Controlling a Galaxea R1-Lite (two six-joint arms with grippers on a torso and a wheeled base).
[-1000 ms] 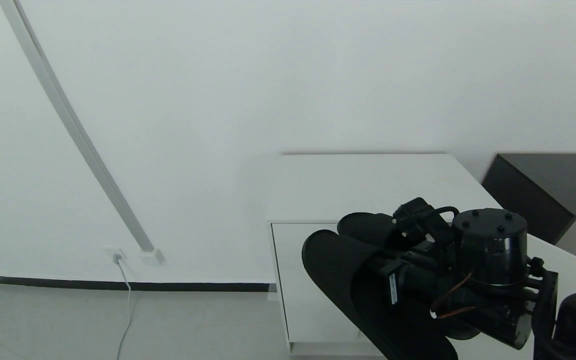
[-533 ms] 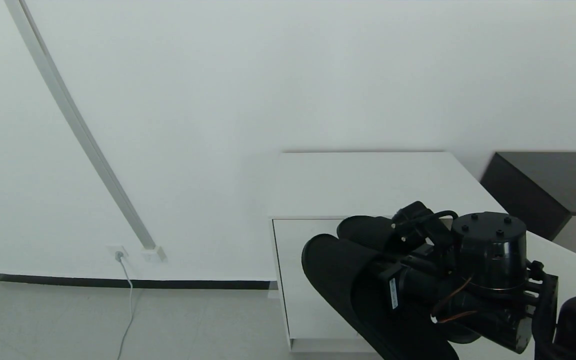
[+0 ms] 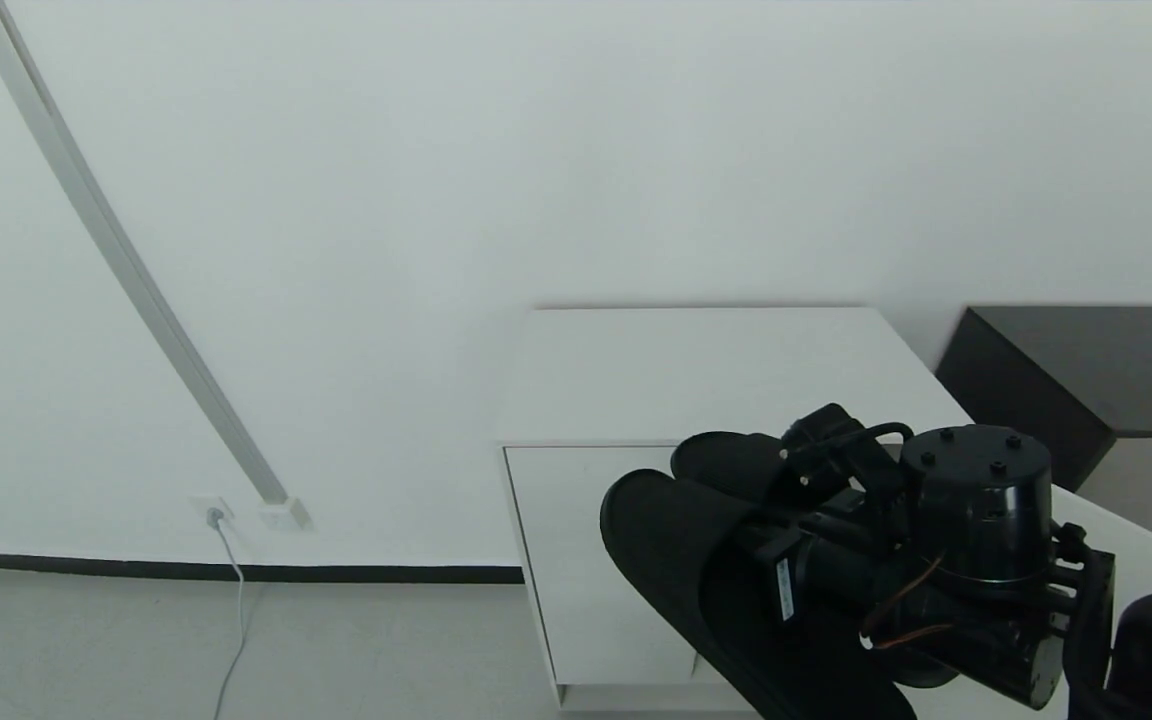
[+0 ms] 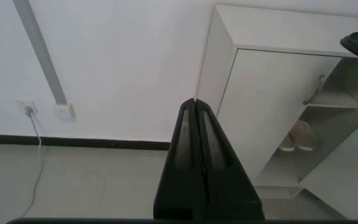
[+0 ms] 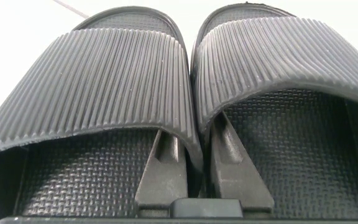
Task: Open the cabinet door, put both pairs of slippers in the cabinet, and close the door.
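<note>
1. Black slippers [image 3: 666, 530]: ribbed-strap pair, side by side; inner edges clamped between the right gripper [image 5: 192, 134] fingers; held before the cabinet [image 3: 696, 370].
2. Light slippers [image 4: 297, 137]: pair on an inner shelf.
3. Cabinet: white; open, shelves exposed.

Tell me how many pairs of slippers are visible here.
2. The black pair is held by the right gripper; a light pair sits on a shelf inside the open cabinet. Others may be hidden.

Right arm [image 3: 976, 540] low at right, forearm pointing leftward. Right gripper [image 5: 196, 174] clamped on inner edges of slippers [image 5: 123, 68], fingers [image 5: 165, 171] under straps. Left gripper [image 4: 196, 155] fingers pressed together, nothing between.
</note>
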